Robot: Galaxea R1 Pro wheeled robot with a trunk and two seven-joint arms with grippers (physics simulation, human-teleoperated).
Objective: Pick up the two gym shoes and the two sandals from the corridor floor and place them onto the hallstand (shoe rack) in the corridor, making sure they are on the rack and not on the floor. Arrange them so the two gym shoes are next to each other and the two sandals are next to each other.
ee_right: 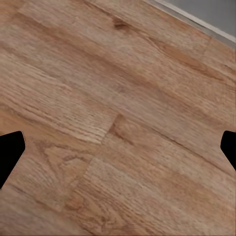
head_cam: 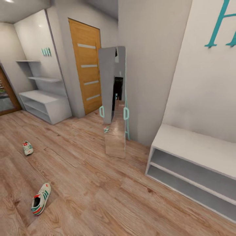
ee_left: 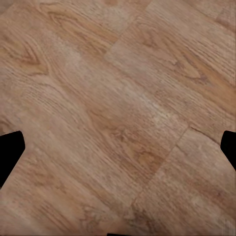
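2 gym shoes [head_cam: 41,198] well apart on corridor floor [head_cam: 98,190] — hallstand [head_cam: 46,101] far back.

Door: I see an orange-brown wooden door [head_cam: 86,65] with pale horizontal strips, shut, in the far wall.
Mirror: a tall standing mirror [head_cam: 113,101] with teal side handles leans at the wall corner ahead of me, reflecting wood planks.
Lettering: teal letters [head_cam: 223,23] sit on the white wall at my right; smaller teal letters [head_cam: 46,51] mark the far wall panel.
Low rack: a white two-tier low rack [head_cam: 193,167] stands against the right wall.
Glass door: a brown-framed edge [head_cam: 6,95] shows at far left.
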